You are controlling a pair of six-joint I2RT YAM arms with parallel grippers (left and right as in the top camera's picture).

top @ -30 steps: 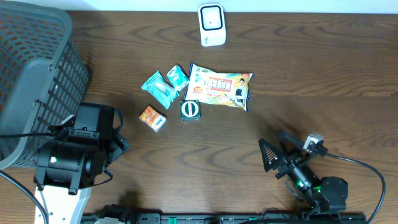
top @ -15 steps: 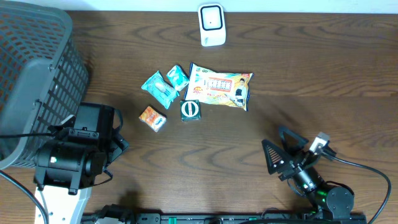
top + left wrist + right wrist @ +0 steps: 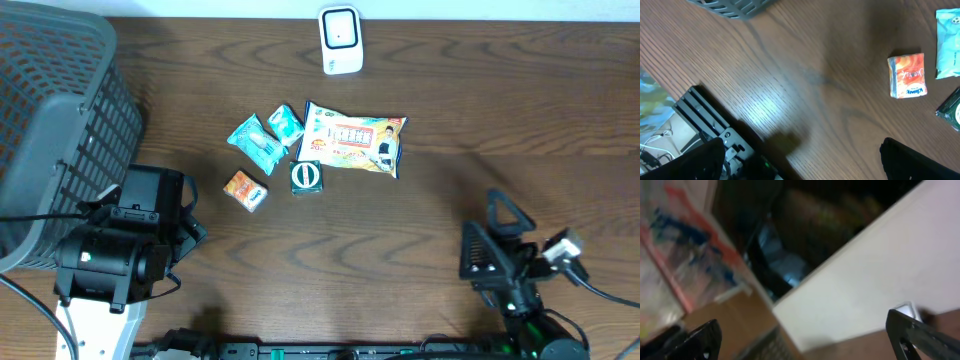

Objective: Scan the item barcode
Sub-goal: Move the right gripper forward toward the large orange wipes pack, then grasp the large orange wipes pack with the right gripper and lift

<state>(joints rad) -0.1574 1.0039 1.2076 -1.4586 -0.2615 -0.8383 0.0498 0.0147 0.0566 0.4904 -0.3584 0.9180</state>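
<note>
Right claw [image 3: 486, 238]: jaws spread to full width, nothing between them. Over the last second it has swung off to my right, along the near side of the dark brown wooden desk [image 3: 520, 110], rotating as it went. Its wrist view is blurred and looks off at a pale wall and room clutter, not the desk top. No item shows in it.

Left claw [image 3: 802, 147]: also wide open and empty. It has not moved in that second and sits at the near left, beside the grey plastic mesh basket [image 3: 50, 120].

Items are untouched and lie where they lay:
- small orange packet [image 3: 245, 190], nearest the left claw and plain in its wrist view
- green-and-white square sachet [image 3: 306, 177], near it
- pair of teal wrappers [image 3: 255, 140], behind those
- large white and yellow snack bag [image 3: 355, 138], just beside the sachet

All sit mid-desk, well apart from the right claw. A white rounded scanner unit [image 3: 340, 40] stands at the far edge, beyond the group.

Reading: the right arm's swing took it farther from the items, but I judge a pickup is under way. I cannot tell which item is meant. The task is at its very start, and something must be grasped before any barcode can face the scanner.
</note>
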